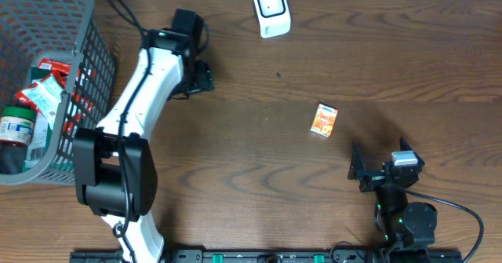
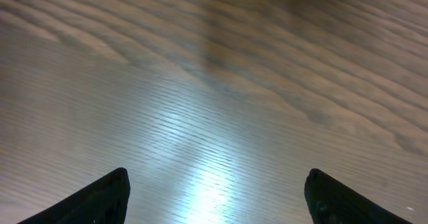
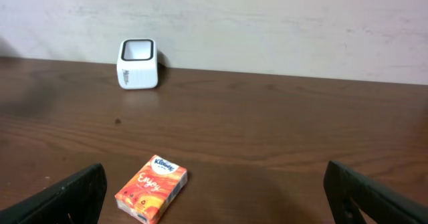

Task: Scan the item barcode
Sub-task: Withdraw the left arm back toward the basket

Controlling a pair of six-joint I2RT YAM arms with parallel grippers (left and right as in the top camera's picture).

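Both pairs of jaws stand spread, empty. Overhead: tissue pack (image 1: 324, 120) lies on the table (image 1: 251, 184) between scanner (image 1: 271, 10) and my right gripper (image 1: 361, 169), ungrasped, unscanned. Left wrist: my left gripper (image 2: 215, 180) over bare wood. Right wrist: pack just ahead, scanner beyond.

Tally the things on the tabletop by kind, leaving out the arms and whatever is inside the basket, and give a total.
white barcode scanner: 1
orange Kleenex tissue pack: 1
grey mesh basket: 1
Total: 3
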